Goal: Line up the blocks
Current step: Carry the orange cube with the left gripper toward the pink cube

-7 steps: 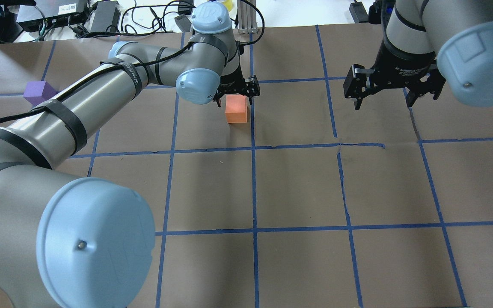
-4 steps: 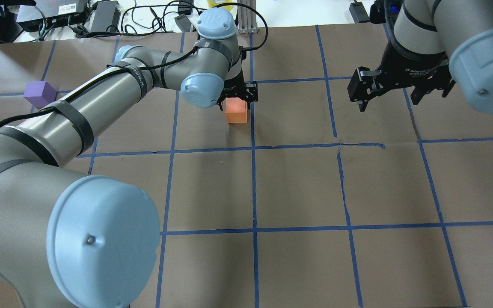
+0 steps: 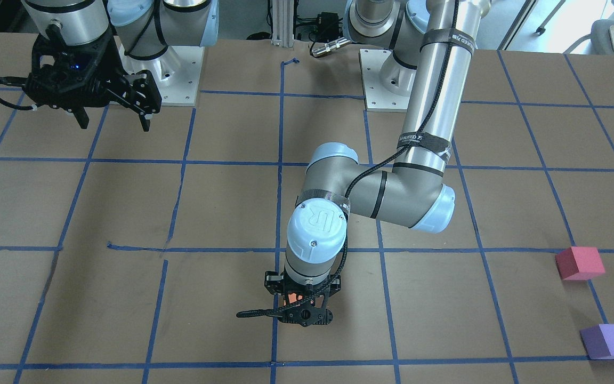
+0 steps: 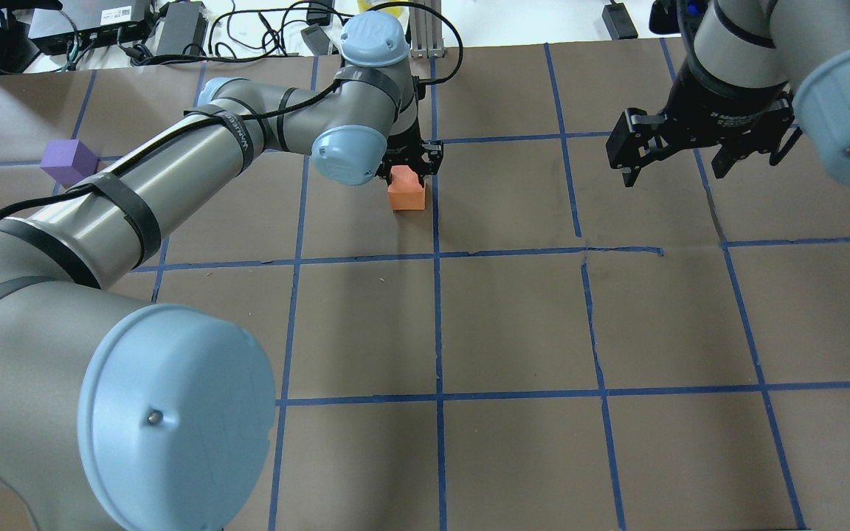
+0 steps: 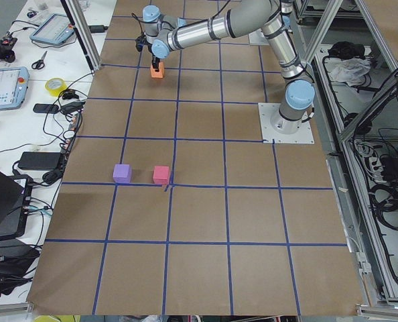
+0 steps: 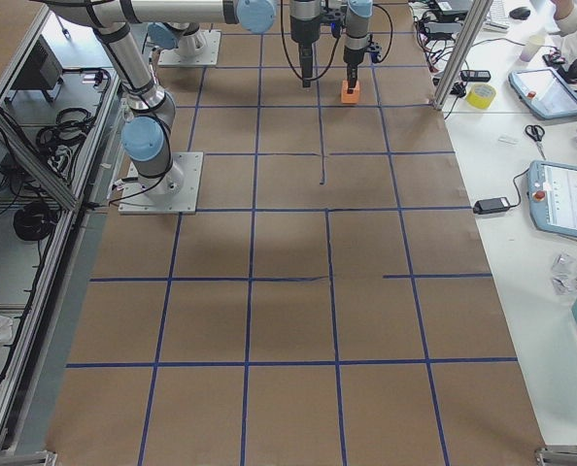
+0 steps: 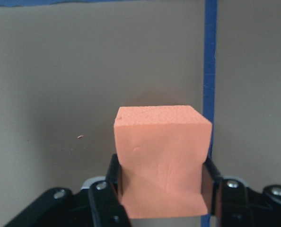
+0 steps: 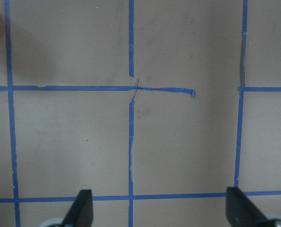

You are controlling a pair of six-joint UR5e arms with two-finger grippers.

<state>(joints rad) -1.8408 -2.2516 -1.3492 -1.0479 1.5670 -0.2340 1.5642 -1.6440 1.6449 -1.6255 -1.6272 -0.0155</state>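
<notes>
You have the left gripper (image 4: 406, 175) with its fingers pinching the orange block (image 7: 162, 156), just beside a blue tape line (image 7: 209, 71) on the surface (image 4: 513, 317). The right gripper (image 8: 160, 210) hangs with fingers spread. The pink-red block (image 3: 580, 263) and purple block (image 3: 609, 341) sit near each other, well apart from it.

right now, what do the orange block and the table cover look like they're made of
Orange block: likely soft foam, matte. Its faces are finely pitted and dull, and its sides dent slightly where the fingers press.
Table cover: probably brown paper, matte. It shows creases and a tear, with no shine.
</notes>
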